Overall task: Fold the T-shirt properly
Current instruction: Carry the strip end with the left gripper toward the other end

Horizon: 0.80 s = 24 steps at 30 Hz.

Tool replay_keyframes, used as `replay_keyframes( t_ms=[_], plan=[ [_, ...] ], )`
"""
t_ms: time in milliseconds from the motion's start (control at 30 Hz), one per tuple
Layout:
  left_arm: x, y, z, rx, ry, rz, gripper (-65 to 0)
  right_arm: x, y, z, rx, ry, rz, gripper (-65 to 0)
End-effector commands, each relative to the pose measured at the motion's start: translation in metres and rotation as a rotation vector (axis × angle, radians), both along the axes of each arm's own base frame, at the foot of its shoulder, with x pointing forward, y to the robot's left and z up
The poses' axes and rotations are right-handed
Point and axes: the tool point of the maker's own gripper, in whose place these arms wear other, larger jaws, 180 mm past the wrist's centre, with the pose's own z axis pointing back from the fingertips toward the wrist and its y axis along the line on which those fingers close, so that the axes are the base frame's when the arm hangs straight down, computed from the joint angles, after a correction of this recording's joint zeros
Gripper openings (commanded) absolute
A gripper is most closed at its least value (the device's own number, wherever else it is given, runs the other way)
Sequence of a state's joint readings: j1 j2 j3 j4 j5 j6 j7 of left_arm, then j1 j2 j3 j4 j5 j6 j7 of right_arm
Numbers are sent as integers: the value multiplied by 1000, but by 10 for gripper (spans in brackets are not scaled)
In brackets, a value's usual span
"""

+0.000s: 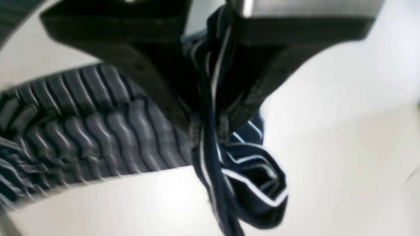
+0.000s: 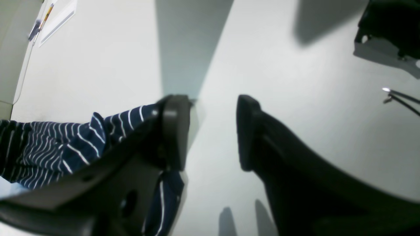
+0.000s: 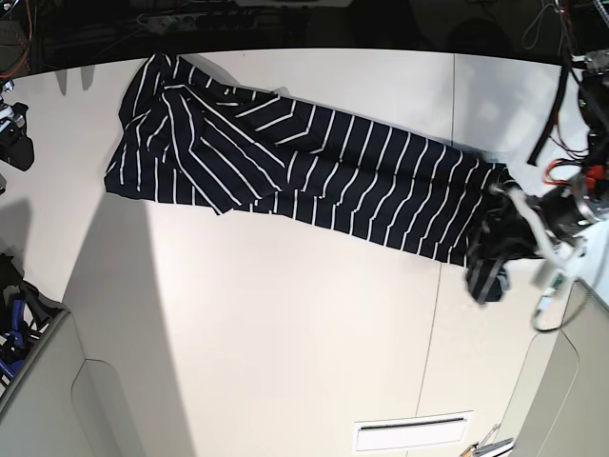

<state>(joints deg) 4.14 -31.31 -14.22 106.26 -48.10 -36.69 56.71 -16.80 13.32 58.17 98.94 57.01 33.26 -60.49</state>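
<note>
Shirt: I see the dark navy short-sleeved fabric T-shirt with thin white stripes [image 3: 314, 167] stretched in a long band across the white bench [image 3: 285, 324], from the far left corner of the base view to the right edge, where one end hangs bunched.
Left gripper: my left gripper [image 1: 210, 124] has its jaws clamped on a gathered wad of that cloth, with a loose striped loop drooping below them.
Right gripper: my right gripper [image 2: 213, 131] has its jaws apart with bare bench between them; a fold of shirt lies just beside and behind one finger, not pinched.
How it handles: I judge it light, limp and quick to wrinkle; it holds no shape and will sag or twist wherever it is unsupported. Not fragile, not slippery.
Where to hold: I would take it flat at a hem or shoulder corner, pinching one or two layers, since a bunched grip like this one drags creases into the fold.
Risk: the crumpled far end may stay rumpled when pulled.
</note>
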Motion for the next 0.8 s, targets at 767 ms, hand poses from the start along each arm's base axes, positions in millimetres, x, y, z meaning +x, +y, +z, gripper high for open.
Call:
replay_keyframes(
  t_ms=[767],
  plan=[
    [-43, -194, -56, -275, 149, -309, -650, -3, 51, -16, 75, 50, 173, -296]
  ],
)
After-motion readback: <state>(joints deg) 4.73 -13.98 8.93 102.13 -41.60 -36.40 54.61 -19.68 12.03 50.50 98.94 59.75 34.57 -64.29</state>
